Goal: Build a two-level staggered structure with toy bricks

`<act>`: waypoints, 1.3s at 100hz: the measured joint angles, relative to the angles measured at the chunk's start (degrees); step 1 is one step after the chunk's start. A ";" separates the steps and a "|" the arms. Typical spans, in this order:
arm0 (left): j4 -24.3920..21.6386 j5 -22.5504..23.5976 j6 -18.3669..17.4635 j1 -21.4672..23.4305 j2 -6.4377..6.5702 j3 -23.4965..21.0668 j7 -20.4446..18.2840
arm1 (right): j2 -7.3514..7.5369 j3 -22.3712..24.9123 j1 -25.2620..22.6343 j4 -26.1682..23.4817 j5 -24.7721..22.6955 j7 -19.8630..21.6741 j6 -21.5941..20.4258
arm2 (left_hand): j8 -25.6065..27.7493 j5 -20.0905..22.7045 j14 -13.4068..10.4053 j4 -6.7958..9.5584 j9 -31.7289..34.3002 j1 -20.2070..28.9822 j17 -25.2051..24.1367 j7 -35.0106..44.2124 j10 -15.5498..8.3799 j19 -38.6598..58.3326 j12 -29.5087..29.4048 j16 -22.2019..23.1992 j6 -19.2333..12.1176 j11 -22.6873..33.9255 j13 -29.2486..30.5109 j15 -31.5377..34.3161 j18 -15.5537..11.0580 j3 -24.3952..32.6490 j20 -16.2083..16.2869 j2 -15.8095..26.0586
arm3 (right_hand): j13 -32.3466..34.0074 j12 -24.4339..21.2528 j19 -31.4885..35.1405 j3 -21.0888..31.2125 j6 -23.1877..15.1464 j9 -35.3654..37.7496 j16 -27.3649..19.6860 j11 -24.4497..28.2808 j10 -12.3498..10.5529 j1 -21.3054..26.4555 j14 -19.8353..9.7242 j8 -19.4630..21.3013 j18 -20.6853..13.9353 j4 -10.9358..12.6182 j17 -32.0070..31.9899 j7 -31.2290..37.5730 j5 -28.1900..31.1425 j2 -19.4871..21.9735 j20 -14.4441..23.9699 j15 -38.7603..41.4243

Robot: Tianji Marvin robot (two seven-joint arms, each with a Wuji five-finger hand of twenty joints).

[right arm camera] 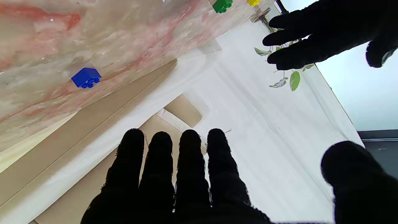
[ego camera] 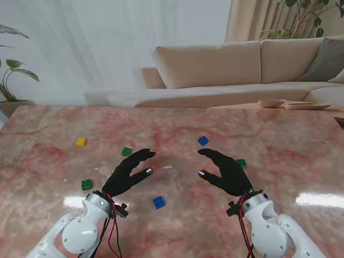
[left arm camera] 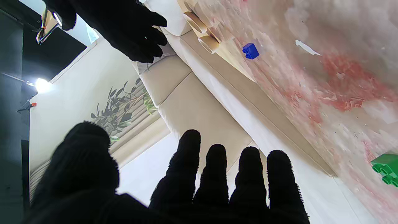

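Note:
Several small toy bricks lie scattered on the pink marble table (ego camera: 301,161). A yellow brick (ego camera: 80,142) and two green bricks (ego camera: 127,152) (ego camera: 86,184) are on the left. One blue brick (ego camera: 158,202) lies between my wrists, another blue brick (ego camera: 203,141) farther off. A third green brick (ego camera: 242,163) peeks out behind my right hand (ego camera: 226,172). My left hand (ego camera: 129,173) and right hand hover above the table, palms facing each other, fingers spread, holding nothing. The left wrist view shows a blue brick (left arm camera: 250,51) and a green brick (left arm camera: 386,169); the right wrist view shows a blue brick (right arm camera: 86,77).
A beige sofa (ego camera: 242,64) stands beyond the table's far edge. Two shallow wooden dishes (ego camera: 293,104) sit on a low table at the far right. A potted plant (ego camera: 11,80) is at the far left. No brick is stacked on another.

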 measured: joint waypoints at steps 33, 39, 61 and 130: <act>-0.27 0.44 0.21 0.34 0.01 -0.64 0.12 | 0.21 -0.19 0.26 -0.14 -0.62 1.24 0.37 | 0.00 0.00 0.00 0.00 0.00 0.00 0.00 0.00 0.00 -0.66 0.00 0.00 0.00 0.00 0.00 0.00 0.00 0.00 -0.40 0.00 | 0.00 0.00 0.00 0.10 0.00 0.01 0.00 0.00 0.00 1.61 0.00 -0.01 0.03 -0.01 0.15 0.00 0.01 -0.71 0.00 0.00; -0.30 0.52 0.13 0.41 0.02 -0.87 0.04 | 0.44 -0.66 0.51 -0.14 -1.13 1.51 0.37 | 0.00 0.00 0.00 0.00 0.00 0.00 0.00 0.00 0.00 -0.67 0.00 0.00 0.00 0.00 0.00 0.00 0.00 0.00 -0.41 0.00 | 0.08 0.00 0.00 0.10 -0.02 0.42 0.18 0.00 -0.10 1.64 0.00 -0.01 0.06 -0.01 0.23 0.00 0.02 -0.99 0.00 0.46; -0.66 0.86 -0.44 0.82 0.16 -2.34 -0.68 | 1.16 -3.94 2.56 0.88 -3.70 2.11 -0.13 | 0.00 0.00 0.00 0.00 0.00 0.00 0.00 0.01 0.00 -0.68 0.00 0.00 0.00 0.00 0.00 0.00 0.00 0.00 -0.43 0.00 | 5.52 5.08 4.84 0.07 -0.87 2.94 6.69 2.35 -1.38 4.23 -1.02 -0.01 2.26 -0.03 0.92 0.09 1.05 -4.45 7.95 4.24; -1.14 0.92 -1.16 1.81 0.44 -4.09 -0.93 | 2.75 -18.57 12.17 9.08 -15.00 2.62 2.87 | 0.00 0.00 0.00 0.00 0.00 0.00 0.00 0.01 0.00 -0.69 0.00 0.00 0.00 0.00 0.00 0.00 0.00 0.00 -0.43 0.00 | -3.09 27.02 6.63 5.87 -0.90 -7.59 24.37 21.56 -4.27 22.17 -6.67 4.57 0.89 -0.57 -3.66 -1.20 -2.99 -19.57 23.91 34.47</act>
